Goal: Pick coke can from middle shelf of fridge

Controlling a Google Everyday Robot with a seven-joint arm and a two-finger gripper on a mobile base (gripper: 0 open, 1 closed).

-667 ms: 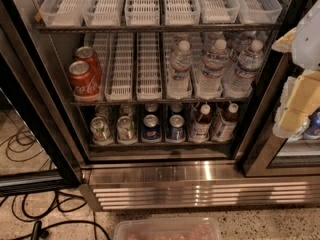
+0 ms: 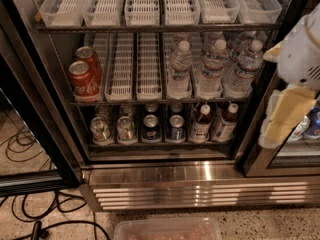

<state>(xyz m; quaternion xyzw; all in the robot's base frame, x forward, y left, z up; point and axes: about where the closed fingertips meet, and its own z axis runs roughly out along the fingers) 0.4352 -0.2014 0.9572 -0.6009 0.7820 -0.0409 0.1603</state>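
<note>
Two red coke cans stand one behind the other at the left end of the middle shelf (image 2: 150,102); the front coke can (image 2: 84,81) shows its white script, and the second can (image 2: 91,58) is right behind it. The fridge (image 2: 200,181) stands open, with its ribbed steel base panel below. My gripper (image 2: 286,115), white with yellowish pads, hangs at the right edge in front of the fridge's right door frame. It is far right of the cans and holds nothing that I can see.
White lane trays (image 2: 136,69) and several water bottles (image 2: 212,64) fill the rest of the middle shelf. Clear bins (image 2: 160,4) sit above. Silver-green cans (image 2: 101,129), blue cans (image 2: 151,126) and bottles (image 2: 201,121) sit below. Cables (image 2: 30,216) and a clear tub (image 2: 167,230) lie on the floor.
My gripper has shifted slightly left and down at the right edge. The cans and shelves have not moved.
</note>
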